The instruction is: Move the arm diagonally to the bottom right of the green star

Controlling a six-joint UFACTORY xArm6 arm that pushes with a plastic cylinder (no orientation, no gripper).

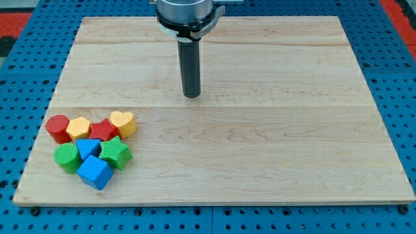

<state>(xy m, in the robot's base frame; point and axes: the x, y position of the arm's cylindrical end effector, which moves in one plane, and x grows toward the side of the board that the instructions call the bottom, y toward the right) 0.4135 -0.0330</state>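
- The rod's tip (192,96) stands on the desk (273,143), well apart from the green star (116,153), at its two o'clock.
- No fingers here, so nothing is held.
- The star looks light, hard and easily slid; no hold needed.

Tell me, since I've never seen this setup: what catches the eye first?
The dark rod hangs over the wooden board near the view's top centre, my tip far from every block. The blocks huddle at the view's bottom left, the green star at the cluster's right edge, beside a blue cube.

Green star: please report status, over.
My tip at board centre-top, far from blocks. Green star in cluster at the view's bottom left, untouched. Blue cube touching its lower left; path to its bottom right open.
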